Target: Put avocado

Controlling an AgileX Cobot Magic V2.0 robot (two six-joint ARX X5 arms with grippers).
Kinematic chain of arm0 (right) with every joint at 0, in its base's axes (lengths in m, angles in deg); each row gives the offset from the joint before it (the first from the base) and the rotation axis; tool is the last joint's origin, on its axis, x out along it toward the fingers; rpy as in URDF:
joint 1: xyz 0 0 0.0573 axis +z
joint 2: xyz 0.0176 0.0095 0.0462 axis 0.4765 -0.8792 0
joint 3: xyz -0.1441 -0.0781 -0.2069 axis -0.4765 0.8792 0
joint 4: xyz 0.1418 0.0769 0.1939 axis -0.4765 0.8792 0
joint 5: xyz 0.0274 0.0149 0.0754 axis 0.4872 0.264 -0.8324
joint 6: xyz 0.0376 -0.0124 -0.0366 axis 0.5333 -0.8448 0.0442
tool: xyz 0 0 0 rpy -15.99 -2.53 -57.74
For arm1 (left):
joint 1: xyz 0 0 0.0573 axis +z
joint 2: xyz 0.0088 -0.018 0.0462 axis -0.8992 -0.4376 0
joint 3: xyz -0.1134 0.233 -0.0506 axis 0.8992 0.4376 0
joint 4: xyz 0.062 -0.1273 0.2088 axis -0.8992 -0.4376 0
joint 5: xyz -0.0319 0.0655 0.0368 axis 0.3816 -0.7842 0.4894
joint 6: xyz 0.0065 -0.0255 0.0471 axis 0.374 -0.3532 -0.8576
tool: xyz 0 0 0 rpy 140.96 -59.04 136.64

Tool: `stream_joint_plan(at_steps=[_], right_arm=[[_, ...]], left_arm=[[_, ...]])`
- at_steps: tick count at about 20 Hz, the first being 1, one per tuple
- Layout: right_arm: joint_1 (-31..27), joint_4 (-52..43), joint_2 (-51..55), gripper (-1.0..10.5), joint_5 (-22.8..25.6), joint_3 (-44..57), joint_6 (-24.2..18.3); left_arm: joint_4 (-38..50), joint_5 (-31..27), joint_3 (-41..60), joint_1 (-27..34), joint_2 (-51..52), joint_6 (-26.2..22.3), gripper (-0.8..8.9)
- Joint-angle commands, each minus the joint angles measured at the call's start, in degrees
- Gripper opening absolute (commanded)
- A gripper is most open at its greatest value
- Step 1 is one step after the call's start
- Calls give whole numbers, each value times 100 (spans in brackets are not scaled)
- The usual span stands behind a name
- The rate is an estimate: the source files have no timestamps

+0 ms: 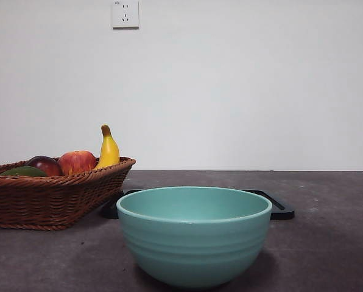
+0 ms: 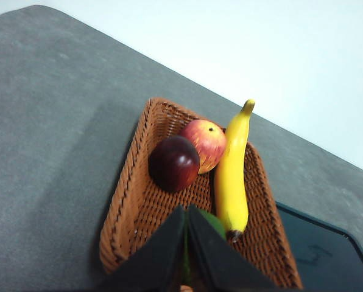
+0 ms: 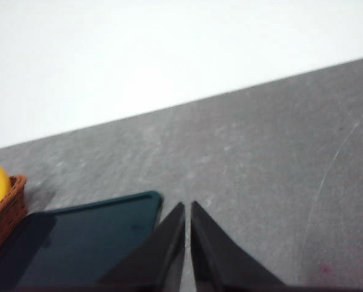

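A plain, off-white painted wall fills the background, evenly lit and bare except for one white plastic socket plate set high up. Below it runs a dark grey, mottled stone-like bench — matte, faintly scuffed, with soft shadows and no glare.
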State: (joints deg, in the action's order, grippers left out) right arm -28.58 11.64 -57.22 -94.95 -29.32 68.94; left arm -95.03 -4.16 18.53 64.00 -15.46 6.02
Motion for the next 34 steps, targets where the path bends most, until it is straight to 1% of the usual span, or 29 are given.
stream_joint_plan(at_steps=[1, 5, 9, 12, 15, 18, 21, 24, 27, 30, 31, 32, 33, 34], right_arm=[[0, 142, -343, 7, -190, -442, -87], [0, 702, -1036, 7, -651, -1211, -424], [33, 1600, -1818, 7, -1342, -2037, -920], [173, 2306, -2367, 7, -1602, -2592, -1244], [431, 2946, -2850, 7, -1641, -3082, -1502], [789, 3451, -3254, 7, -1661, -3486, -1709], [1412, 3856, -3692, 7, -1661, -3869, -1880], [2004, 4072, -3945, 7, -1650, -3941, -1976], [2411, 4153, -4111, 7, -1639, -3941, -2011], [2568, 4127, -4153, 7, -1644, -3941, -2006], [2581, 4127, -4153, 10, -1641, -3941, -2006], [2583, 4127, -4151, 41, -1641, -3941, -2002], [2583, 4127, -4153, 112, -1641, -3941, -2000], [2583, 4127, -4153, 179, -1641, -3941, -1980]], left_arm=[[-179, 105, -411, 9, -256, -146, 9], [-697, 634, -1047, 9, -839, -570, 9], [-1384, 1137, -1700, 2, -1543, -1132, 9], [-1818, 1591, -2107, 0, -2031, -1510, 9], [-2229, 2000, -2476, -35, -2459, -1819, 9], [-2640, 2184, -2826, -149, -2817, -2081, 9], [-3289, 2391, -3276, -367, -3211, -2396, 9], [-3799, 2529, -3519, -575, -3392, -2623, 9], [-3891, 2529, -3532, -691, -3405, -2653, 9], [-3891, 2529, -3532, -699, -3403, -2647, 15], [-3891, 2527, -3532, -699, -3405, -2645, 48], [-3897, 2527, -3532, -699, -3405, -2643, 116], [-3897, 2527, -3532, -699, -3405, -2638, 200], [-3897, 2524, -3532, -699, -3405, -2623, 261]])
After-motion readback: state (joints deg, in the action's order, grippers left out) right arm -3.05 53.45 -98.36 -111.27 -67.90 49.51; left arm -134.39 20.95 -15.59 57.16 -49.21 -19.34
